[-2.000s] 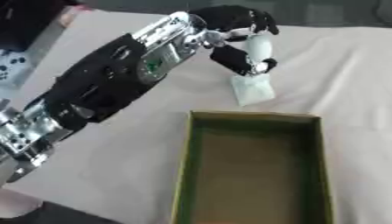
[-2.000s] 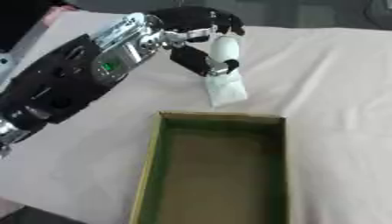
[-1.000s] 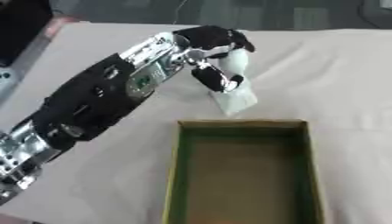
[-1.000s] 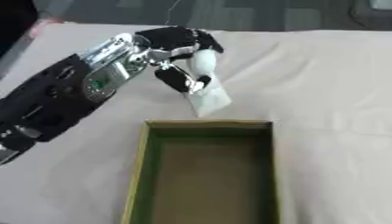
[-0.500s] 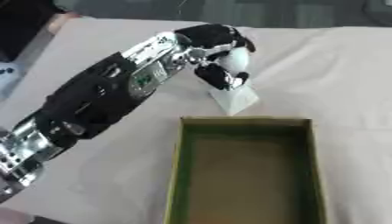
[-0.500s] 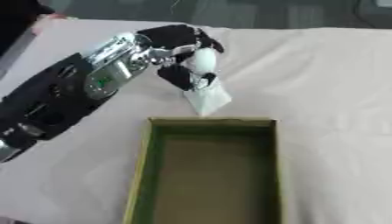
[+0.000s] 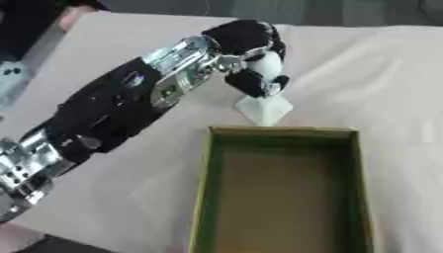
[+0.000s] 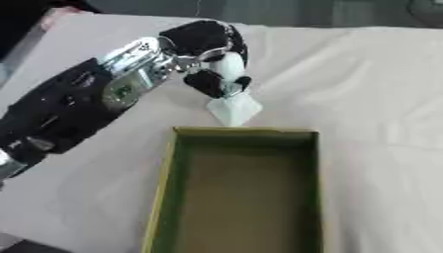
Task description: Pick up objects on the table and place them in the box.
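One hand works here: the left hand (image 7: 249, 54) reaches in from the lower left across the cloth-covered table (image 7: 380, 74), its black-and-silver arm (image 7: 121, 113) lying diagonally over the cloth. Its dark fingers (image 7: 251, 81) are curled round the upper part of a white object (image 7: 264, 101), gripping it from the side. The object has a rounded white top that sits between the fingers and the thumb side of the hand, and a wider, pale lower part that shows below the fingers. That lower part shows just beyond the far rim of the box (image 7: 281, 131), its wide base close to the rim; whether it touches the cloth or the rim cannot be told.

The box is a long open rectangle with yellowish-green walls and a dull brownish floor, lying near the viewer with its length running away from the lower edge of the view. Nothing shows inside it. The held object is outside the box, on the far side of it and slightly toward the box's left half.

The cloth is pale and creased to the right of the hand. At the upper left corner a dark shape (image 7: 26, 24) sits at the table's edge, and a pale item (image 7: 10, 79) with dark dots lies at the left border. Nothing stands between the held object and the box opening. The right hand is out of sight.
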Controlling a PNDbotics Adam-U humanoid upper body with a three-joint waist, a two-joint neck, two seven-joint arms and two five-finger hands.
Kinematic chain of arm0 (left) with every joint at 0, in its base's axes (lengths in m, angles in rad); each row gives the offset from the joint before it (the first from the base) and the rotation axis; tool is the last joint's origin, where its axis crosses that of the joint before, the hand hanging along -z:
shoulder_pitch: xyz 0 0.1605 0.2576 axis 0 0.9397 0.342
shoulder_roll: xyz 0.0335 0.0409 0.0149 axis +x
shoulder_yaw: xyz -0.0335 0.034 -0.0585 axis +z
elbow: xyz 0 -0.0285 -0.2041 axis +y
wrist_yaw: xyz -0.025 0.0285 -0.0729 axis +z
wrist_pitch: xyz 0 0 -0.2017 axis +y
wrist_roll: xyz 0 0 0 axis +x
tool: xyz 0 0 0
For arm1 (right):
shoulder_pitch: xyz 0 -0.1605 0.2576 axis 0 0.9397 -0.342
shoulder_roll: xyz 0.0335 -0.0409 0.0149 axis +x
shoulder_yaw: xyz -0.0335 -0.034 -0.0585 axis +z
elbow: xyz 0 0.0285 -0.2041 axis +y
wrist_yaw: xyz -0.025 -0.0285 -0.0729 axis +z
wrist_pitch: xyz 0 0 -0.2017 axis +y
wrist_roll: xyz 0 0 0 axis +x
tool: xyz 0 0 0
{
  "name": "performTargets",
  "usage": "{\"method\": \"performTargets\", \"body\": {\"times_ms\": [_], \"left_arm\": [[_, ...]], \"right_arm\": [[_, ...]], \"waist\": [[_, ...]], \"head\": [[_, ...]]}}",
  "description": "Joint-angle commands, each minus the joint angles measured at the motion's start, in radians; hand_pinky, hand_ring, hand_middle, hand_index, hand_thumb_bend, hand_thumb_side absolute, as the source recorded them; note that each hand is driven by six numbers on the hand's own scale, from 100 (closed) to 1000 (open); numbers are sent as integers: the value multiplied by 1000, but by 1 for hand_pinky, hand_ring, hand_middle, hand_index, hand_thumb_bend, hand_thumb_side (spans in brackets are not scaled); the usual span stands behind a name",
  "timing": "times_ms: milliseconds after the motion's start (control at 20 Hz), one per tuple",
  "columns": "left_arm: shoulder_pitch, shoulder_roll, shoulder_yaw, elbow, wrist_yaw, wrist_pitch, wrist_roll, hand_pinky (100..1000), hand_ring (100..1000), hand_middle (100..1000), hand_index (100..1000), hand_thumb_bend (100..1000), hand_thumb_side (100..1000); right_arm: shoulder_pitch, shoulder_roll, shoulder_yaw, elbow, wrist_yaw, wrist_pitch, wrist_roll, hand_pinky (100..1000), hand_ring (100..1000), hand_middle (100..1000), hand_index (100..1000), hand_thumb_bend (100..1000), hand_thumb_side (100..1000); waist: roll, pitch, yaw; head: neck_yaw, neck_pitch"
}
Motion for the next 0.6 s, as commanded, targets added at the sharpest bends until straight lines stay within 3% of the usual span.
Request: {"method": "performTargets", "body": {"times_ms": [50,400,600], "left_arm": [[-29,35,14,-40,-16,20,44,100,100,100,131,100,672],[-76,65,28,-148,17,81,201,100,100,100,132,100,665],[-97,78,38,-228,141,136,287,100,100,100,136,100,672]], "right_arm": [[-5,-10,-7,-13,2,1,-9,470,370,305,377,100,926],[11,-30,-15,-13,17,-3,-17,470,370,305,377,100,927],[18,-36,-18,-13,22,-5,-24,469,369,305,377,100,927]], "waist": [[-1,-22,7],[-6,-39,35],[-6,-48,45]], "head": [[12,5],[-10,8],[3,8]]}}
